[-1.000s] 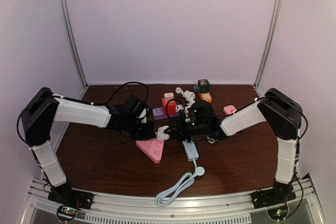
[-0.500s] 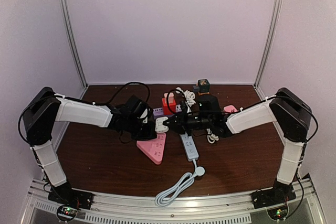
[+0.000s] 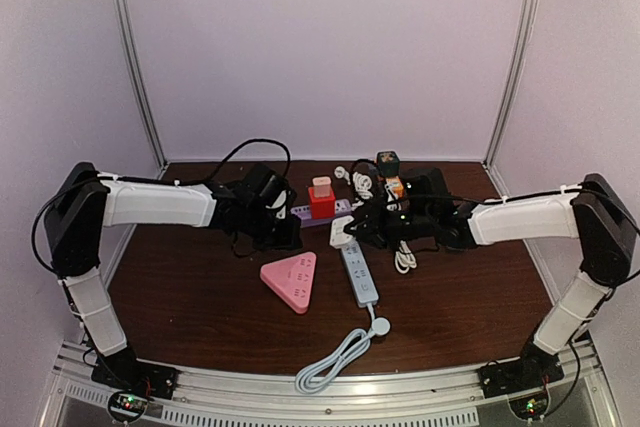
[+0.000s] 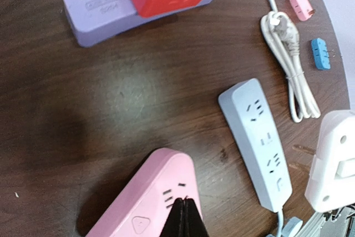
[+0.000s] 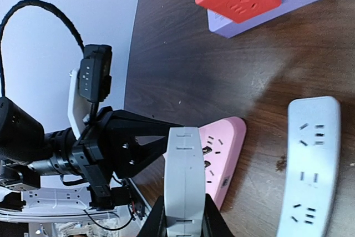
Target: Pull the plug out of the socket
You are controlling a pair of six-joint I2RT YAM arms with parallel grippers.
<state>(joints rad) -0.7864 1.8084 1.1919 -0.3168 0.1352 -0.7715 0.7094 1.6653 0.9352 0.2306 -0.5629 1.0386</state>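
The white plug (image 5: 183,176) is in the right gripper (image 5: 184,217), whose jaws are closed on its two broad flat sides. It sits off the table (image 3: 200,307), apart from the pink triangular socket (image 4: 150,192) and close to the far end of the grey power strip (image 4: 258,137). None of its faces is seated in any outlet. The left gripper (image 4: 183,215) is closed on nothing, with its tips pointing down toward the pink socket. They do not touch it. The plug appears to be a rigid moulded plastic body, probably light, with smooth and slightly glossy faces that could slip under a weak pinch. The present hold across the flat sides at mid-body is judged the soundest, because the rounded ends offer little purchase. The pins are not visible. The pink socket looks light enough to lift or slide unless it is held down.
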